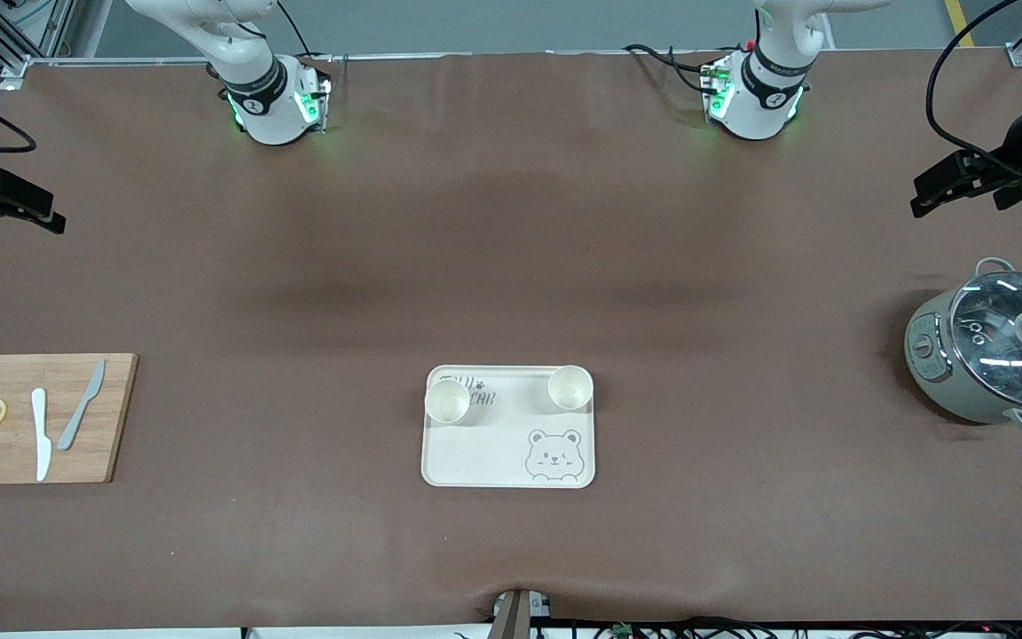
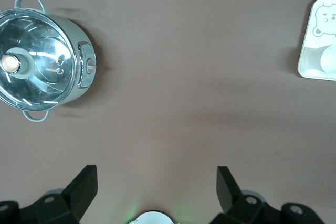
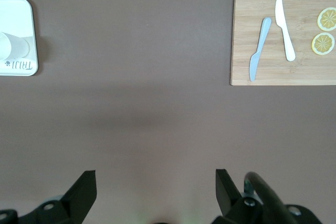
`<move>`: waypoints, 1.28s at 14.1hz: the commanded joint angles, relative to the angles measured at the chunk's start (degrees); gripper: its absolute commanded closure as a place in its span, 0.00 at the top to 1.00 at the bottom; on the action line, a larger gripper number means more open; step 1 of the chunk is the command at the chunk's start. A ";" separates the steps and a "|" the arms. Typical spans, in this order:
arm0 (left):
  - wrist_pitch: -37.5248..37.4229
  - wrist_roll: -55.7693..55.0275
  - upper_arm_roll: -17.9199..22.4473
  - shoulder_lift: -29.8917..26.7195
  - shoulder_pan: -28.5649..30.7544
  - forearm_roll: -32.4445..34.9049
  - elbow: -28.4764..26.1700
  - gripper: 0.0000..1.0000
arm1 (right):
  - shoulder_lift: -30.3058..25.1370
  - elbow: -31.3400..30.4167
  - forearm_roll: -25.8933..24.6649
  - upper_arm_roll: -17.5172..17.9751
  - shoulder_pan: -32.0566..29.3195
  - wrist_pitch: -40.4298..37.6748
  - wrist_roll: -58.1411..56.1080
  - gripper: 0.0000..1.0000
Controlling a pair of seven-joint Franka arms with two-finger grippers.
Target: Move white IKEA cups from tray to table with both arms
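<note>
Two white IKEA cups stand upright on the cream bear-print tray [image 1: 511,453], in its two corners farthest from the front camera. One cup [image 1: 447,400] is toward the right arm's end and the other cup [image 1: 569,387] toward the left arm's end. My left gripper [image 1: 919,202] is open and empty, high over bare table at the left arm's end; its own view [image 2: 156,182] shows nothing between the fingers. My right gripper [image 1: 57,220] is open and empty over bare table at the right arm's end, as its own view [image 3: 156,184] shows. Both are far from the tray.
A grey-green pot with a glass lid [image 1: 994,359] stands at the left arm's end, also in the left wrist view [image 2: 42,59]. A wooden cutting board [image 1: 112,417] with two knives and two lemon slices lies at the right arm's end.
</note>
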 commanded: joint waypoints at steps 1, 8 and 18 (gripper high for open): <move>-0.98 -0.13 -0.56 0.61 -1.19 2.77 1.22 1.00 | 1.06 1.11 -0.58 0.02 -0.22 -0.41 0.22 1.00; -1.07 -0.22 -1.00 0.70 -1.81 3.49 0.95 1.00 | 7.39 1.29 -6.46 -0.24 -0.58 -0.86 -0.13 1.00; -1.07 -0.22 -1.09 5.26 -7.17 2.69 1.30 1.00 | 16.77 4.71 3.53 -0.24 -10.32 6.08 -0.22 1.00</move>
